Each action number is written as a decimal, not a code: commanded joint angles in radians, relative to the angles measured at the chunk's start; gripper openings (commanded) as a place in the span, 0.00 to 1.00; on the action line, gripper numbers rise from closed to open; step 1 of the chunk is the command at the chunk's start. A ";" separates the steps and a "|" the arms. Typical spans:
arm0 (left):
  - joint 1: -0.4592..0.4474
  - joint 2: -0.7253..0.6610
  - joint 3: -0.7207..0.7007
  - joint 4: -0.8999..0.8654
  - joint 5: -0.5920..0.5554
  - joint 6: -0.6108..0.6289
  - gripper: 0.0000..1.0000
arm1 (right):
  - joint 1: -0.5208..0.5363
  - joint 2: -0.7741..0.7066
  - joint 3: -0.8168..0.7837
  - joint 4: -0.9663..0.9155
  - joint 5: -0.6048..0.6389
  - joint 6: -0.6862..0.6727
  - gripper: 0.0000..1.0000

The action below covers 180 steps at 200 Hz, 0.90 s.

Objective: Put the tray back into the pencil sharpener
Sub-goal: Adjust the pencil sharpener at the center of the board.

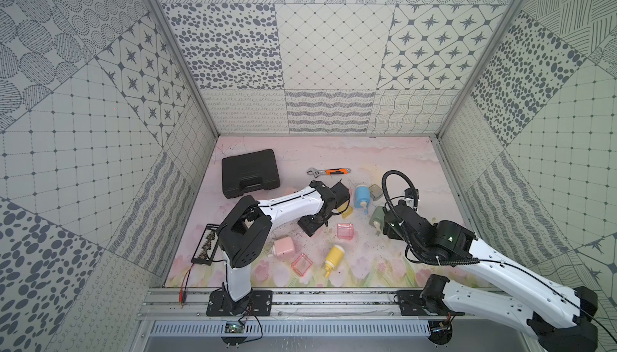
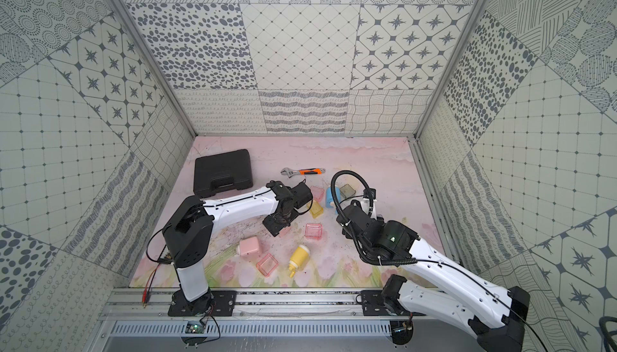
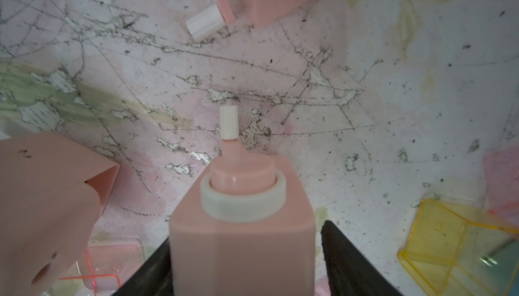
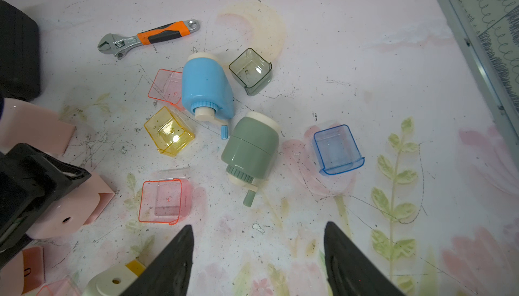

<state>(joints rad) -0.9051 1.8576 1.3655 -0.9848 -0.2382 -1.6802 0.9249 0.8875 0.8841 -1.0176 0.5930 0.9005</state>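
The pink tray (image 4: 163, 202) lay empty on the mat (image 4: 365, 56), between the green sharpener (image 4: 250, 151) and the pink sharpener (image 3: 241, 252); that sat between the jaws of the left gripper (image 3: 247, 235), whether clamped I couldn't tell. The right gripper (image 4: 258, 224) gaped, empty

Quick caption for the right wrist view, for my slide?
Open right end effector facing the green sharpener, blue sharpener and blue tray on the mat.

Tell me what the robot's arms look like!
The left arm and right arm are smooth and white with chunky black joints. Thin black cables run along them, and a ribbed black hose loops over the right one. The right gripper has pointy black fingers.
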 commanded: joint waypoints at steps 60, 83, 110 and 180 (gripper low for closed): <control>0.000 -0.273 -0.092 0.073 -0.230 0.099 0.83 | -0.001 -0.050 -0.061 0.344 -0.150 -0.415 0.75; 0.000 -0.422 -0.191 0.109 -0.409 0.114 0.78 | -0.001 -0.020 -0.094 0.515 -0.289 -0.587 0.75; 0.009 -0.637 -0.403 0.363 -0.589 0.393 0.69 | 0.002 0.115 -0.065 0.620 -0.460 -0.720 0.75; 0.134 -1.014 -0.600 0.735 -0.507 1.395 0.66 | 0.029 0.563 0.118 0.761 -0.680 -0.839 0.80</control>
<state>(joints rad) -0.8047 0.9558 0.7929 -0.4896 -0.6544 -1.0054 0.9440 1.3563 0.9321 -0.3679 0.0093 0.1295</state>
